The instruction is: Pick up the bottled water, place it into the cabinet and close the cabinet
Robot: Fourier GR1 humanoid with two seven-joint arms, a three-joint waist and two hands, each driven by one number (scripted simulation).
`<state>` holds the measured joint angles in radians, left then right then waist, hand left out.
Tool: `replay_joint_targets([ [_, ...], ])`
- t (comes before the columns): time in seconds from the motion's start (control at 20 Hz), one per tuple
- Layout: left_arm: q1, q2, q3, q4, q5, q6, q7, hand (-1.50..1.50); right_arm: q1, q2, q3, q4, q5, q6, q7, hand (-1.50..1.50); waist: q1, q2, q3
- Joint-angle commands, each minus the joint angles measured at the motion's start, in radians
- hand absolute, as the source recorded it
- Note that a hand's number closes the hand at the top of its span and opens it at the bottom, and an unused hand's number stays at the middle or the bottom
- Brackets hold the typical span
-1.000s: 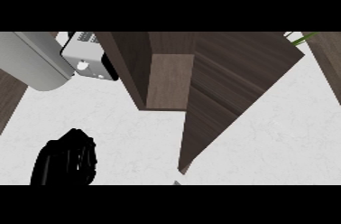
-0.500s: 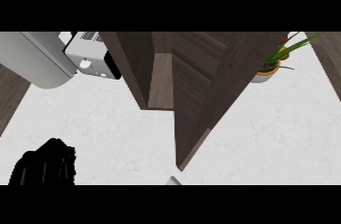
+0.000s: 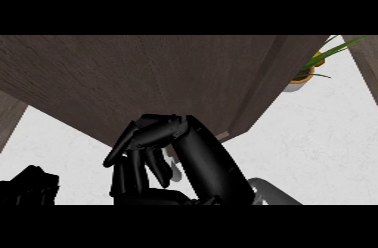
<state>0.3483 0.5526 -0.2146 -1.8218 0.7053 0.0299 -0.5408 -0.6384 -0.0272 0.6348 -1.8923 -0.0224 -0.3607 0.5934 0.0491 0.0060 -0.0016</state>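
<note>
The right hand (image 3: 173, 162) is curled against the cabinet door (image 3: 148, 77), holding nothing. The bottled water is not visible, probably inside. Push the door steadily until it shuts; the left hand (image 3: 29, 187) looks clenched.

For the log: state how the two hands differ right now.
The right hand fills the view's middle, raised before the cabinet, fingers curled downward. The left hand shows only partly at the lower left corner, low over the counter, its finger pose unclear. Both are black.
</note>
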Motion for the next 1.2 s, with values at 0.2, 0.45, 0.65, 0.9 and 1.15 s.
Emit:
replay_joint_targets([
  [0.2, 0.053, 0.03, 0.079, 0.01, 0.036, -0.092, -0.024, 1.5, -0.155, 0.026, -0.301, 0.418, -0.276, 0.215, -0.172, 1.5, -0.009, 0.005, 0.002],
  [0.45, 0.056, 0.029, 0.103, 0.027, 0.03, -0.12, -0.013, 1.5, -0.269, -0.015, -0.417, 0.689, -0.276, 0.334, -0.307, 1.5, -0.012, 0.005, 0.001],
  [0.65, 0.05, 0.031, 0.112, 0.014, 0.04, -0.126, 0.013, 1.5, -0.296, -0.045, -0.457, 0.794, -0.281, 0.397, -0.361, 1.5, -0.014, 0.005, 0.001],
  [0.9, 0.036, 0.032, 0.11, -0.014, 0.028, -0.122, 0.014, 1.5, -0.291, -0.093, -0.471, 0.857, -0.289, 0.465, -0.421, 1.5, -0.004, 0.011, 0.002],
  [1.15, 0.017, 0.023, 0.086, -0.019, 0.011, -0.108, 0.033, 1.5, -0.318, -0.116, -0.494, 0.903, -0.295, 0.495, -0.462, 1.5, -0.003, 0.018, 0.001],
])
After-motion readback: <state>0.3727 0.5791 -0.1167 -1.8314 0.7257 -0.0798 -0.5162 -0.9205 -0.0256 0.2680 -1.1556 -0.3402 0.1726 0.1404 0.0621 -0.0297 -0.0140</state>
